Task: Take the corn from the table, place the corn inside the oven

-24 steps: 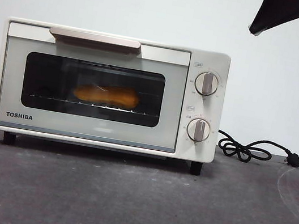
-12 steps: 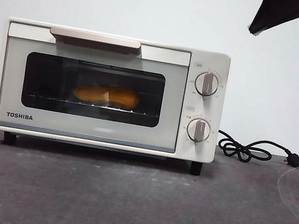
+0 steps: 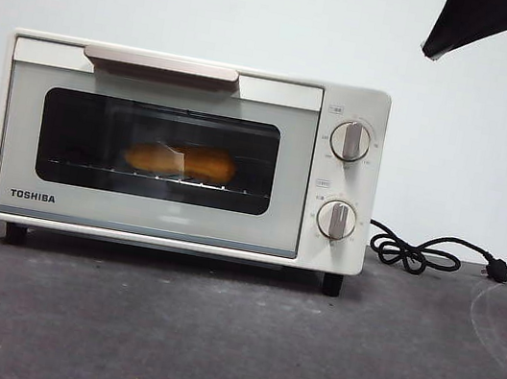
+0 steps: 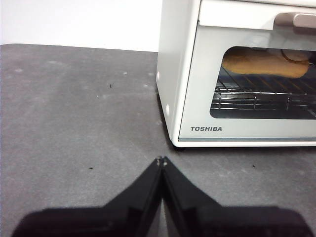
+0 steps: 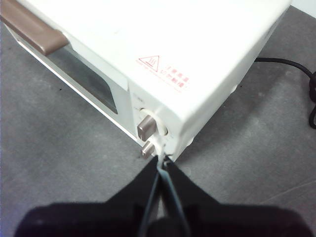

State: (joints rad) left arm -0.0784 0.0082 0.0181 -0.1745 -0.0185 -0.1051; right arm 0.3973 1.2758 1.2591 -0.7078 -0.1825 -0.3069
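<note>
The corn [image 3: 181, 161] lies lengthwise inside the shut oven [image 3: 357, 105]; both hands, left [image 4: 161, 161] and right [image 5: 162, 159], wait outside, pressed together and empty.

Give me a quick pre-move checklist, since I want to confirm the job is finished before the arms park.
1. Corn inside the oven, on the wire rack: ok.
2. Oven door shut, handle up: ok.
3. Left gripper shut, low over the table, apart from the oven: ok.
4. Right gripper shut, above the oven's knob side: ok.
5. Power cord plugged in: not ok, plug lies on the table.
</note>
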